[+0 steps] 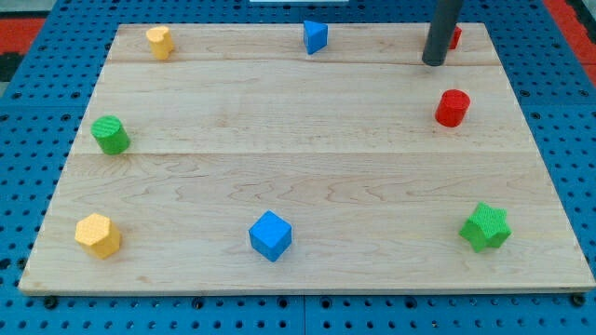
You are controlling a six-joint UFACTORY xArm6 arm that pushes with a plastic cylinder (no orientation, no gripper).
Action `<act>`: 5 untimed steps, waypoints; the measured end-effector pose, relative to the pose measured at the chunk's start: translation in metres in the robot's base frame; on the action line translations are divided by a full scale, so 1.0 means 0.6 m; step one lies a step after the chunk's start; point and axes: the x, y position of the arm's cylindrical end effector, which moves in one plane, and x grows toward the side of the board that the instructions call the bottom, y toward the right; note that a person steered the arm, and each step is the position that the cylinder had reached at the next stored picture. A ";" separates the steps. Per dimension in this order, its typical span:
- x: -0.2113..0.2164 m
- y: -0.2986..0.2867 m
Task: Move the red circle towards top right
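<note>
The red circle (453, 107), a short red cylinder, stands near the view's right edge of the wooden board (279, 167), in the upper half. My tip (434, 62) rests on the board above it and slightly to its left, clearly apart from it. The rod rises out of the view's top. Another red block (454, 37) peeks out just to the right of the rod near the board's top edge, mostly hidden, its shape unclear.
A yellow block (159, 42) is at the top left and a blue triangular block (315, 36) at the top middle. A green cylinder (110, 135) sits at the left. A yellow hexagon (98, 234), a blue cube (270, 234) and a green star (485, 227) line the bottom.
</note>
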 end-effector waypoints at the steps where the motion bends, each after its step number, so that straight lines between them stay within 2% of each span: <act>1: 0.000 0.062; 2: 0.038 0.118; 3: 0.121 0.118; 4: 0.192 0.062; 5: 0.195 -0.012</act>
